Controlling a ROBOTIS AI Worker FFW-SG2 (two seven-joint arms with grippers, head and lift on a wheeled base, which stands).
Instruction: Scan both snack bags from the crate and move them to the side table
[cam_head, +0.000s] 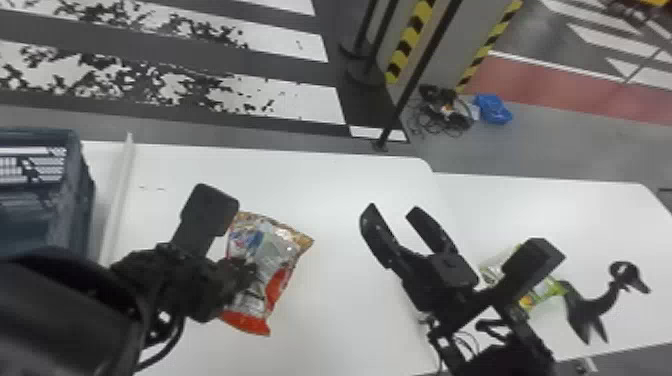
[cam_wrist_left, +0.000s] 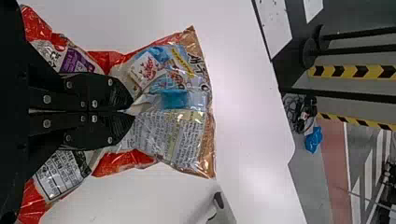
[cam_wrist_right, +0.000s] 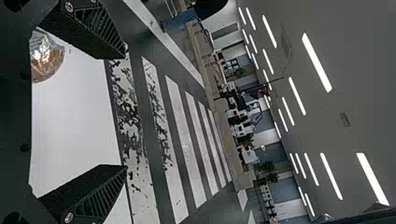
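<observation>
The left gripper (cam_head: 235, 280) has its two fingers closed on the middle of the red and silver snack bag (cam_head: 287, 250), over the white desk (cam_head: 320, 195). The left wrist view shows the fingers drawn together there, the wrapping gathered into creases at the pinch and the bag flaring wider on both sides of it (a bow-tie sort of shape, crinkled and shiny). Red runs along parts of the bag, and its far end has a brownish-gold edge; whether any of it touches the desk, I cannot tell. To the right of the bag and well apart from it, the right gripper (cam_head: 392, 212) is spread, with nothing between its fingers. In the right wrist view the fingers stand wide apart, and a silver and brown end of the red and silver snack bag appears near one of them. The green snack bag (cam_head: 549, 291) is at the side table (cam_head: 620, 215), partly hidden behind the right arm, with a black curved-neck object (cam_head: 592, 310) just beside its right end. At the head view's left edge stands the blue-grey crate (cam_head: 82, 200), with a narrow white ledge (cam_head: 117, 200) between it and the open stretch of desk. On the floor beyond, a blue bundle (cam_head: 492, 109) lies beside a tangle of dark cables (cam_head: 442, 117).
</observation>
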